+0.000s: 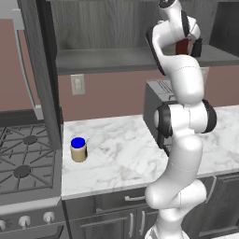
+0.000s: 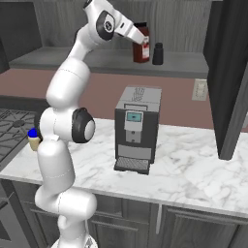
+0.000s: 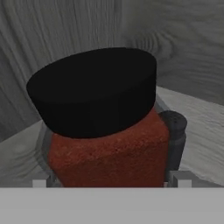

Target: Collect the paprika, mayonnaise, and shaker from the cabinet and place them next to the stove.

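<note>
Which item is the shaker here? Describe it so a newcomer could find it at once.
Look at the dark grey wood-grain wall cabinet above the marble counter. On its grey shelf stands a tall red-brown bottle with a black cap; right beside it is the small all-black tapered shaker, shorter, with no label.

You saw a red-brown paprika [image 3: 109, 155] bottle with a black cap, a small all-black shaker [image 2: 157, 54], and a cream mayonnaise [image 1: 78, 149] jar with a blue lid. The counter [image 1: 130, 154] was white marble with grey veins, and the cabinet [image 2: 184, 19] was dark grey wood-grain.
</note>
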{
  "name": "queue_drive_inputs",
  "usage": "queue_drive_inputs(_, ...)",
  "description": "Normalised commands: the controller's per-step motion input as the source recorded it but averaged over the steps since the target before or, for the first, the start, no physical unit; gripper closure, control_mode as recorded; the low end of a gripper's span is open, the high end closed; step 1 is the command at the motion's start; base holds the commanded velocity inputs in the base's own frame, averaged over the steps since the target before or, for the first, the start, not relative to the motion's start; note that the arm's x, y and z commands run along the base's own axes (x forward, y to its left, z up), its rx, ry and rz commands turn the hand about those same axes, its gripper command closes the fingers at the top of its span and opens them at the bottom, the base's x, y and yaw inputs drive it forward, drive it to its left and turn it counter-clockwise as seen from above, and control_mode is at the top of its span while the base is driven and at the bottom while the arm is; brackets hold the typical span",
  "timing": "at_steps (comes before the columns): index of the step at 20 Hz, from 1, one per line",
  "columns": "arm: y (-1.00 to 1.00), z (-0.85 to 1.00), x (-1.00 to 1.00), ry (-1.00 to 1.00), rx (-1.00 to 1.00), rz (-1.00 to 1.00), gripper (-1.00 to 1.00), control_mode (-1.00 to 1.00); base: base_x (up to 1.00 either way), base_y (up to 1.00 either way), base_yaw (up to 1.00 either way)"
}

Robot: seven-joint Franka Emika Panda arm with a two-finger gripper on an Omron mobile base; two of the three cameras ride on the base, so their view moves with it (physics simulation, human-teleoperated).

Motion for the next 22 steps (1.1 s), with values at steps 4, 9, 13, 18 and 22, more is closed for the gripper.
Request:
queue_drive_inputs(4,-0.24,0.0,0.0,0.0,0.0,0.0,-1.0,-1.0,0.0,0.0,0.0)
queue_drive_inputs(9,-0.28,0.0,0.01,0.0,0.01,0.0,-1.0,-1.0,0.0,0.0,0.0)
queue_drive_inputs(13,-0.27,0.0,0.0,0.0,0.01,0.0,1.0,-1.0,0.0,0.0,0.0)
queue_drive_inputs(18,-0.19,0.0,0.0,0.0,0.0,0.0,1.0,-1.0,0.0,0.0,0.0)
queue_drive_inputs(22,-0.14,0.0,-0.04,-0.03,0.01,0.0,1.0,-1.0,0.0,0.0,0.0)
